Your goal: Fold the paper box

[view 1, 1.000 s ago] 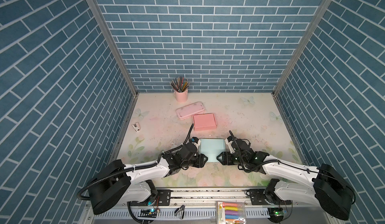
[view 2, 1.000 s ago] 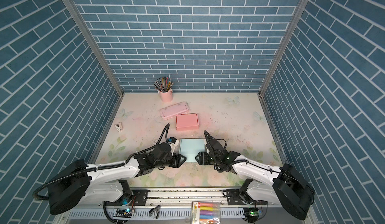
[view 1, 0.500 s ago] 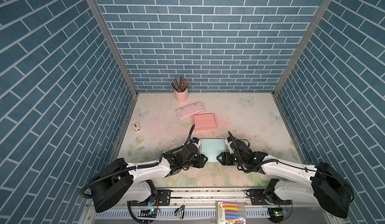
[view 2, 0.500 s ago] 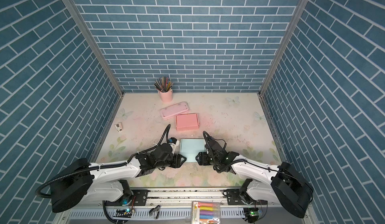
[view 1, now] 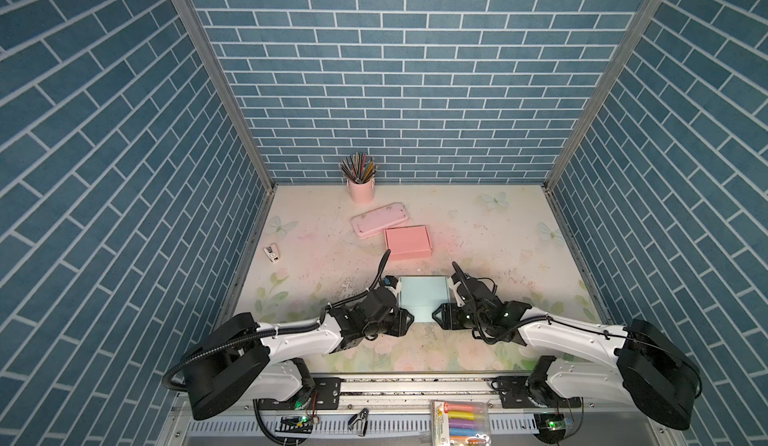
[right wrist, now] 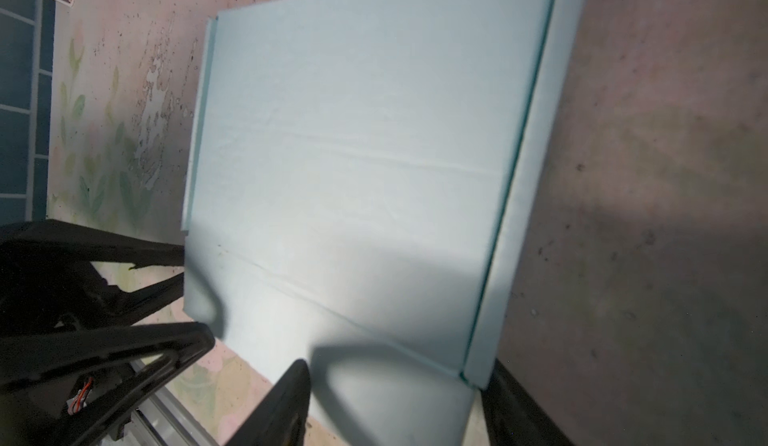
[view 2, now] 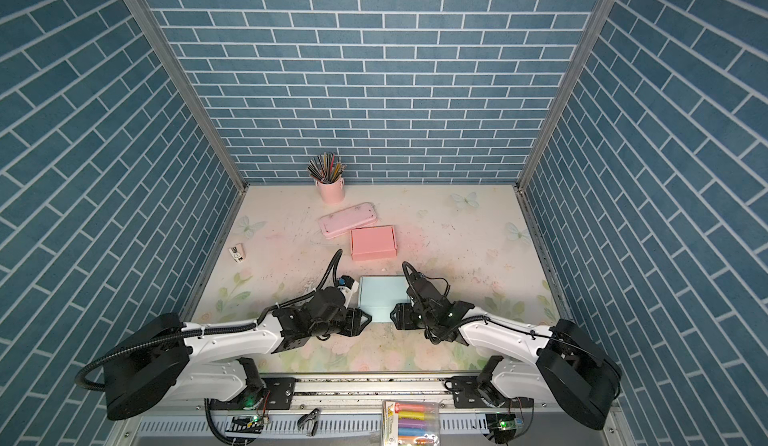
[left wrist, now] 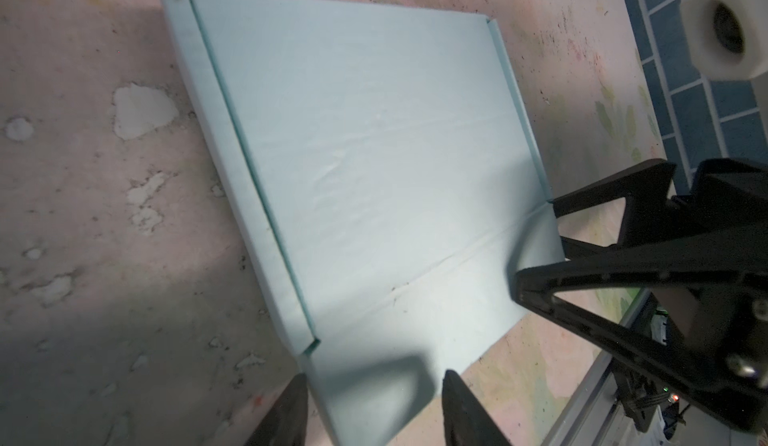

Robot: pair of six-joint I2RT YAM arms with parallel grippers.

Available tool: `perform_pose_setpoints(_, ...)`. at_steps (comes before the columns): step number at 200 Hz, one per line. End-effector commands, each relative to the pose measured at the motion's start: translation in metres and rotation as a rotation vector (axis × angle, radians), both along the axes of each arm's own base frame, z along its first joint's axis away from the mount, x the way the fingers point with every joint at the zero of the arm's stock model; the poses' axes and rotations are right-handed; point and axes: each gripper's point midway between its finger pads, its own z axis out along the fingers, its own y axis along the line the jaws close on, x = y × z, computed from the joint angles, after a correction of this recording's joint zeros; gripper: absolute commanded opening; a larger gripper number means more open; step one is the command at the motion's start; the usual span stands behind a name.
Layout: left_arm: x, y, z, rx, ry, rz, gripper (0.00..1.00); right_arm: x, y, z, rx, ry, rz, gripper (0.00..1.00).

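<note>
The paper box (view 1: 424, 298) (view 2: 383, 298) is light blue and sits on the near middle of the table, its side walls standing up and its lid down between them. My left gripper (view 1: 409, 322) (left wrist: 374, 381) is at its near left corner. The jaws are open around the end of the front flap (left wrist: 374, 398), which no fingertip pinches. My right gripper (view 1: 436, 322) (right wrist: 397, 367) mirrors it at the near right corner, open, with the flap's other end (right wrist: 395, 402) between its fingers. Each wrist view shows the opposite gripper across the flap: the right gripper (left wrist: 538, 248) and the left gripper (right wrist: 195, 294).
A folded pink box (view 1: 407, 242), a pink pencil case (view 1: 380, 219) and a pink cup of pencils (view 1: 361, 186) stand farther back. A small white item (view 1: 272, 253) lies by the left wall. A marker pack (view 1: 459, 421) and a clip (view 1: 359, 419) rest on the front rail.
Both arms hold nearly the same place at the box's near corners. The left gripper's jaws have narrowed a little around the flap end.
</note>
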Motion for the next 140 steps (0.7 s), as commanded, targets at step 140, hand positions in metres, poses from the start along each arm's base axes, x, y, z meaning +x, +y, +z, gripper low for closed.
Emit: perform_pose_setpoints(140,0.007,0.018,0.007,0.004,-0.039,0.05,0.54,0.002,-0.004,-0.006,-0.036,-0.024,-0.017,0.66)
